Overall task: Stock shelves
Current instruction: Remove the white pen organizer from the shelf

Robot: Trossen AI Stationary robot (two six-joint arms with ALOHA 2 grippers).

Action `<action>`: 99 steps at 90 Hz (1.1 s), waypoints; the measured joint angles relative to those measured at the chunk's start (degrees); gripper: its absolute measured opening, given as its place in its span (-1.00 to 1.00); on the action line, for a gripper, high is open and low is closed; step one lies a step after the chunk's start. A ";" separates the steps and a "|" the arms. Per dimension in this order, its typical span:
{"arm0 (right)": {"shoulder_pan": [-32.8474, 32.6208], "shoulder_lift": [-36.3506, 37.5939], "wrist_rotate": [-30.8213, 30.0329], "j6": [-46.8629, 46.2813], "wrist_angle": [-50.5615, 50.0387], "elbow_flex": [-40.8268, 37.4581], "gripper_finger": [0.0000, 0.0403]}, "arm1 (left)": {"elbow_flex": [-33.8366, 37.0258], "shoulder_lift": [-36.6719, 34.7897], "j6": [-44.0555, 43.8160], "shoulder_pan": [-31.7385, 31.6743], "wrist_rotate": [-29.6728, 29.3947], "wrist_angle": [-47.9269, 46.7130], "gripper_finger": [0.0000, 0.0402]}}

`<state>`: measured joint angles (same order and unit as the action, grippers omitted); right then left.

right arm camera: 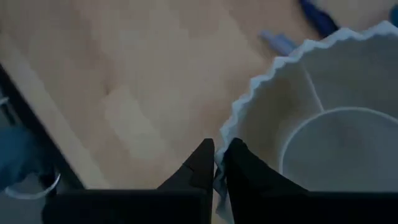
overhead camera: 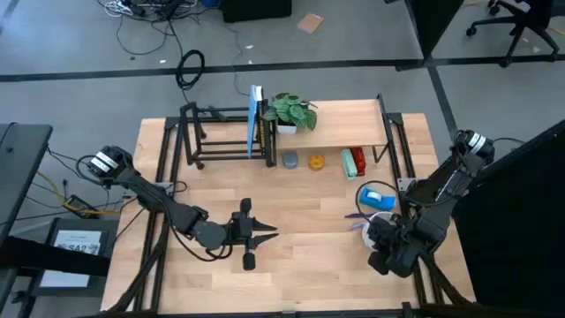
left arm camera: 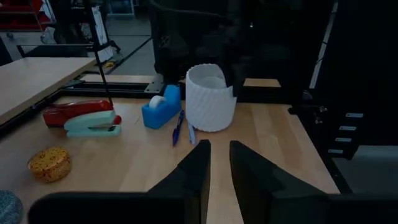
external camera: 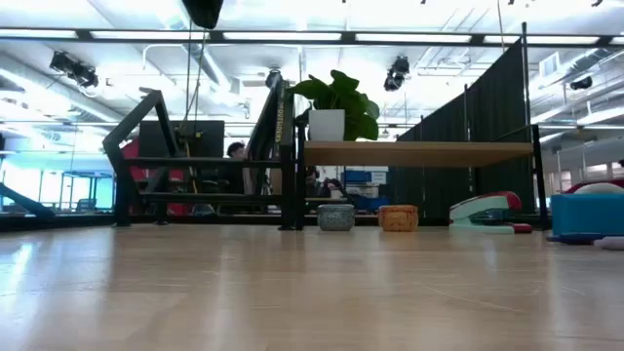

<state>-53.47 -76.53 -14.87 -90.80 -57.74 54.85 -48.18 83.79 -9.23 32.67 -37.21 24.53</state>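
- High view: the stand (overhead camera: 340, 124) with its plank top sat at upper centre of the table (overhead camera: 300, 265), a potted plant (overhead camera: 290, 111) on its left end. The black rack (overhead camera: 221, 132) stood just left of it, a blue book (overhead camera: 256, 122) upright between them.
- Below the plank lay a grey tin (overhead camera: 290, 160), a yellow tin (overhead camera: 316, 162) and a stapler (overhead camera: 354, 162); a blue tape dispenser (overhead camera: 378, 198) lay further right.
- The left gripper (overhead camera: 269, 233) hung over bare table at lower centre, fingers nearly together on nothing. The right gripper (overhead camera: 381, 231) was at lower right, by a white cup that is largely hidden here.
- Low view: the rack (external camera: 195, 171) was at left, the stand (external camera: 419, 153) at right with the plant (external camera: 333, 105) on top; the two tins (external camera: 336, 216), the stapler (external camera: 487, 212) and the dispenser (external camera: 585, 214) sat along the far table. Part of the left gripper showed at the top edge, left of centre.
- Left wrist view: the left fingers (left arm camera: 199, 171) were a narrow gap apart, empty. Ahead stood the ribbed white cup (left arm camera: 210, 98), pens (left arm camera: 179, 127) and dispenser (left arm camera: 160, 107) beside it, stapler (left arm camera: 84, 118) and yellow tin (left arm camera: 50, 163) at left.
- Right wrist view: the right fingers (right arm camera: 202, 165) pinched the wavy rim of the cup (right arm camera: 311, 106) at centre frame.
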 joint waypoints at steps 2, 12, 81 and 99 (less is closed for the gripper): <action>0.00 0.00 0.01 -0.45 -0.47 0.00 -1.00 | 0.00 0.00 0.00 0.01 0.00 0.00 -0.79; -0.01 0.00 0.35 -3.04 -2.77 -0.03 -1.00 | 0.00 0.00 0.00 0.00 0.00 0.00 -0.79; -2.12 -0.22 19.85 -15.80 -9.00 1.79 -0.59 | 0.00 0.00 0.17 0.00 0.00 -0.02 -0.79; 3.53 0.22 27.61 -7.77 -8.93 4.97 -0.28 | 0.00 0.00 0.22 0.01 0.01 -0.02 -0.79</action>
<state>-49.94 -76.31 12.74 -98.57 -66.67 59.82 -48.18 83.79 -9.02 32.68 -37.20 24.51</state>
